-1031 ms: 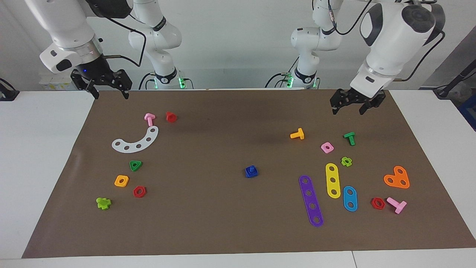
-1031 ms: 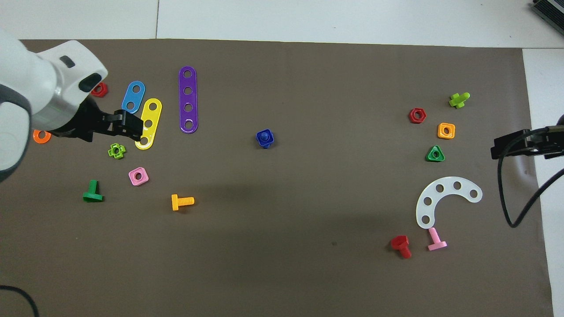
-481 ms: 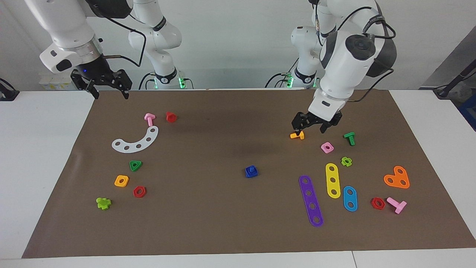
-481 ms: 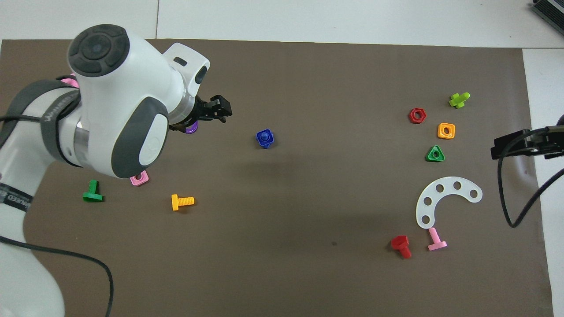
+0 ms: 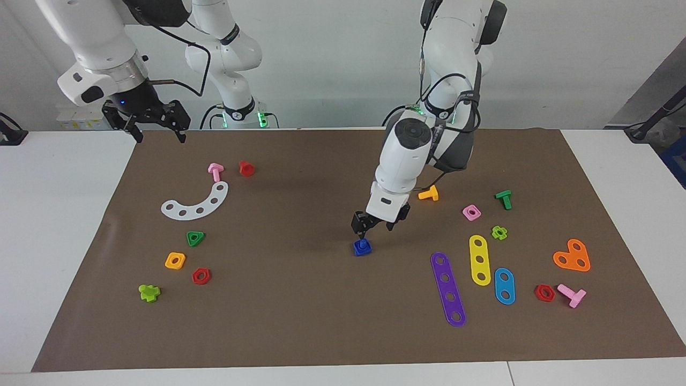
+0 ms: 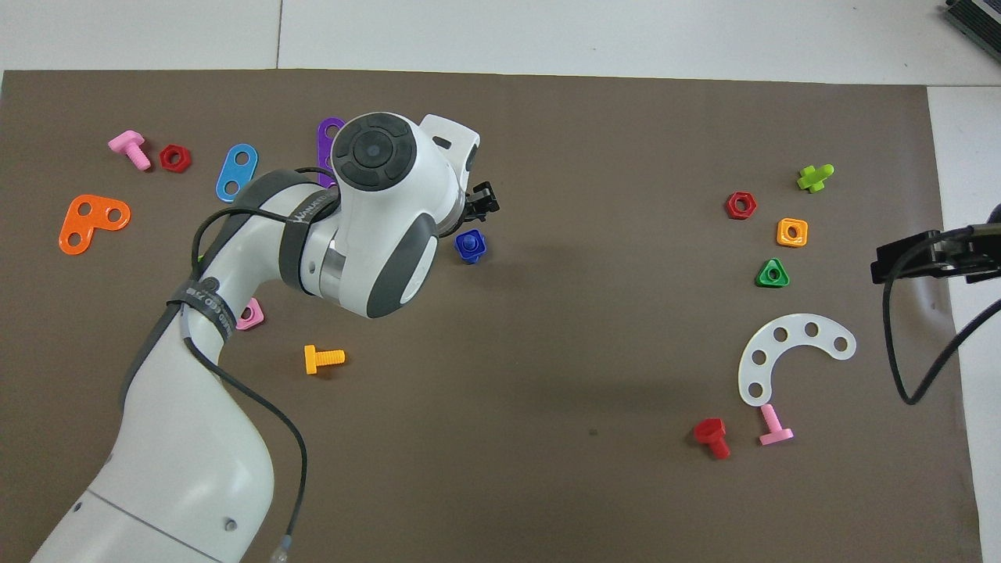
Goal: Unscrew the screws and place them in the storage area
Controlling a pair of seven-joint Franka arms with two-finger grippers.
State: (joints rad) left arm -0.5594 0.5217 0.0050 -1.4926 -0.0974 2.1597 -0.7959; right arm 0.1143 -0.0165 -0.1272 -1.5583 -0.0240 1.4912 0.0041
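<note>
A dark-blue screw (image 5: 363, 246) stands stub-up in a blue square nut in the middle of the brown paper (image 5: 300, 316); in the overhead view the screw (image 6: 470, 245) shows just clear of the left arm's wrist. My left gripper (image 5: 375, 230) hangs above it, tilted, fingers apart and nothing between them. The fingertips are still well above the stub. My right gripper (image 5: 155, 128) waits open above the middle of the paper's edge at the right arm's end, its tip (image 6: 911, 259) at the overhead view's edge.
Toward the left arm's end lie an orange bolt (image 5: 429, 194), a pink nut (image 5: 471, 213), a green bolt (image 5: 504, 199), and purple (image 5: 448, 289), yellow and blue strips. Toward the right arm's end lie a white arc (image 5: 197, 202), red and pink bolts, and several nuts.
My left arm has swung from the left arm's end of the paper to the middle and come down over the dark-blue screw, its fingers narrowing. The right arm has not moved.
</note>
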